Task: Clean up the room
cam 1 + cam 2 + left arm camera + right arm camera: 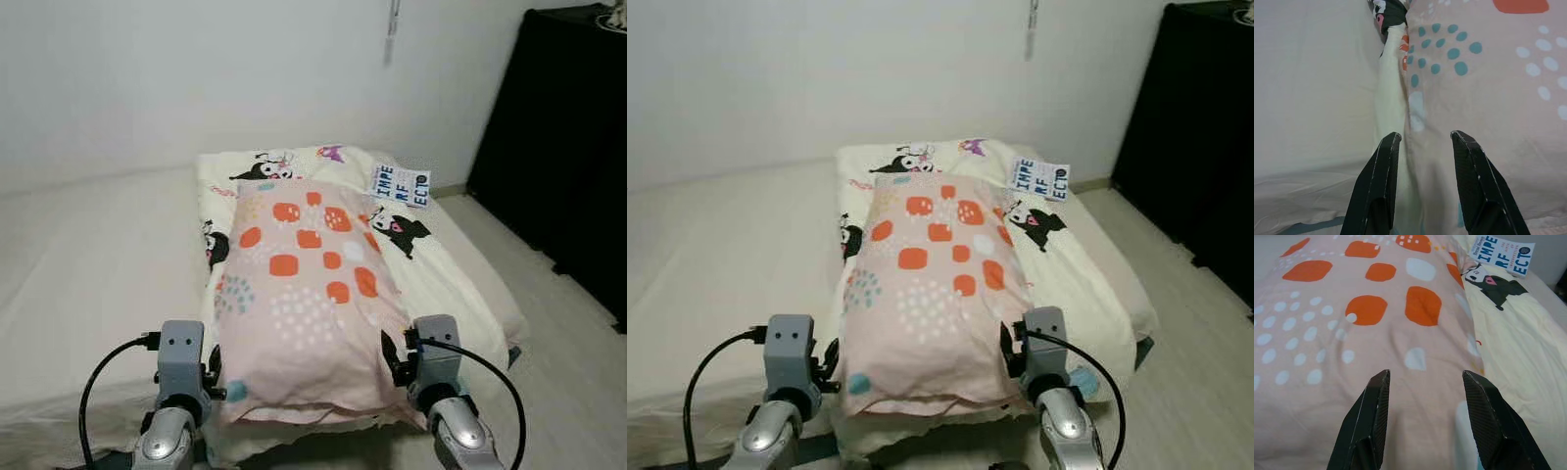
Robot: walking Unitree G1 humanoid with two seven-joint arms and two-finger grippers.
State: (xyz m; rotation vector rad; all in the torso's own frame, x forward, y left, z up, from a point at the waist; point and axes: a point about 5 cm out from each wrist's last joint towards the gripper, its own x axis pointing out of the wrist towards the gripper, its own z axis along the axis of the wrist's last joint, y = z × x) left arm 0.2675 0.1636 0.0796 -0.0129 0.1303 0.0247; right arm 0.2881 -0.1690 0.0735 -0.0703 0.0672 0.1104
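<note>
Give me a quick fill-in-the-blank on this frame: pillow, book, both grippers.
1. The pink pillow with orange patches lies on a cream ____ printed with black cartoon characters.
2. The book lies beyond the pillow's far ____ corner.
3. The left gripper and right gripper both have their jaws ____.
4. The two grippers flank the pillow's ____ end.

Missing words: blanket; right; open; near

Two silver-grey arms end in boxy grey wrist blocks; a black cable loops from each; the left claw (1422,147) and right claw (1425,382) carry long, tapering black fingers.
</note>
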